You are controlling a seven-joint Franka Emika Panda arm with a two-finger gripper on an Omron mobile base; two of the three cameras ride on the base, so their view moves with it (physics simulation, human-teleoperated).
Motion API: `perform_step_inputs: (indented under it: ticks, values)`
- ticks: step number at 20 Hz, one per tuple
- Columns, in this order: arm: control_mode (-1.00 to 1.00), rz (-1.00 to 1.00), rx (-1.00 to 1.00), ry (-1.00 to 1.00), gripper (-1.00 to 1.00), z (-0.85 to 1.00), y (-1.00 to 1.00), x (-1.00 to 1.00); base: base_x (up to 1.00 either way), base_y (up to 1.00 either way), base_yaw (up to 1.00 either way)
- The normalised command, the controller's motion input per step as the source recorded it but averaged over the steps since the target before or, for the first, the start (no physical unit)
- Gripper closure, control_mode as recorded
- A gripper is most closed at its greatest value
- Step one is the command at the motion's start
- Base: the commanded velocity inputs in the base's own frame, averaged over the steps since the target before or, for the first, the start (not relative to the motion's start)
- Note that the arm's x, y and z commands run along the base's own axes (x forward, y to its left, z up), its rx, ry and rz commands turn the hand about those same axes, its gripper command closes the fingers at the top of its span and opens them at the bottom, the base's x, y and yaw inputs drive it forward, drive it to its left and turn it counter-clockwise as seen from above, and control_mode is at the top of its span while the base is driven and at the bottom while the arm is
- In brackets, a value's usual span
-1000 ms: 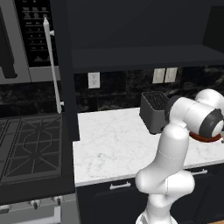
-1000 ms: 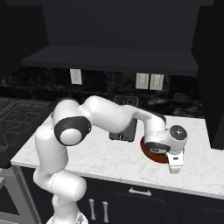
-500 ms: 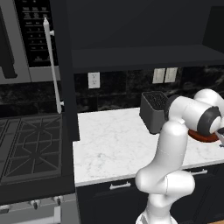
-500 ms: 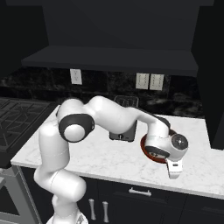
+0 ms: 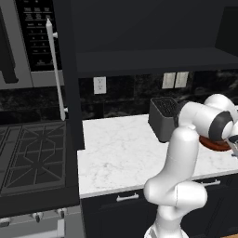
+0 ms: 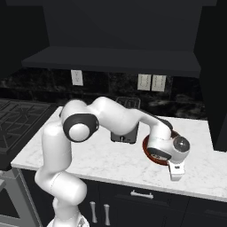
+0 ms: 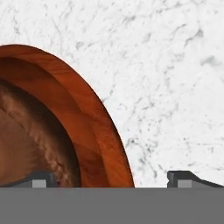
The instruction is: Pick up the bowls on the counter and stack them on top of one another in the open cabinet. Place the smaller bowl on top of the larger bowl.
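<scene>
Starting from your left in the left base view, you had the microwave [image 5: 32, 42] with its long handle over the stove [image 5: 32, 158], then the dark column of the open cabinet [image 5: 69, 74] with its shelf [image 5: 153, 62] running right above the backsplash. Below it lay the white marble surface [image 5: 116, 148], with a wall outlet [image 5: 99, 85] behind it and a dark toaster [image 5: 163, 118] standing toward the back. The arm rose past the toaster, and beyond its elbow you could see a sliver of the large bowl [image 5: 214, 144] at the right edge.

In the right base view, the stove [image 6: 17, 119] sat at the left, the toaster [image 6: 124, 133] was mostly hidden behind the forearm, and the large bowl [image 6: 150, 148] rested on the surface [image 6: 88, 157] just right of the toaster. The wrist hung over the bowl, and the hand [image 6: 176, 170] pointed down at the bowl's front right edge, near the front of the surface.

In the hand view, the large bowl's [image 7: 65, 127] red-brown rim curved between the two fingertips [image 7: 41, 178]: one tip was over the bowl's inside, the other over bare marble [image 7: 166, 87]. Your hand was spread apart, straddling the rim and not clamped on it. Whether the tips touched the bowl, you could not tell.
</scene>
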Motion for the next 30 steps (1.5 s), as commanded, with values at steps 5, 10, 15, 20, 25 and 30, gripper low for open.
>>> perform_step_inputs:
  ticks: [5,10,15,20,25,30]
  values:
    - [-1.00,0.00,0.00,0.00,-1.00,-0.23,0.03,0.36,0.00,0.00,0.00]
    - [-1.00,0.00,0.00,0.00,1.00,-0.03,0.00,0.24,0.00,0.00,0.00]
    - [-1.00,0.00,0.00,0.00,1.00,-0.04,0.00,0.19,0.00,0.00,0.00]
    - [-1.00,0.00,0.00,-0.08,1.00,0.09,0.01,-0.07,0.00,0.00,0.00]
    - [-1.00,0.00,-0.07,-0.22,1.00,0.39,0.34,-0.31,0.00,0.00,0.00]
    - [-1.00,-0.01,-0.08,-0.01,1.00,0.57,0.41,-0.28,0.00,0.00,0.00]
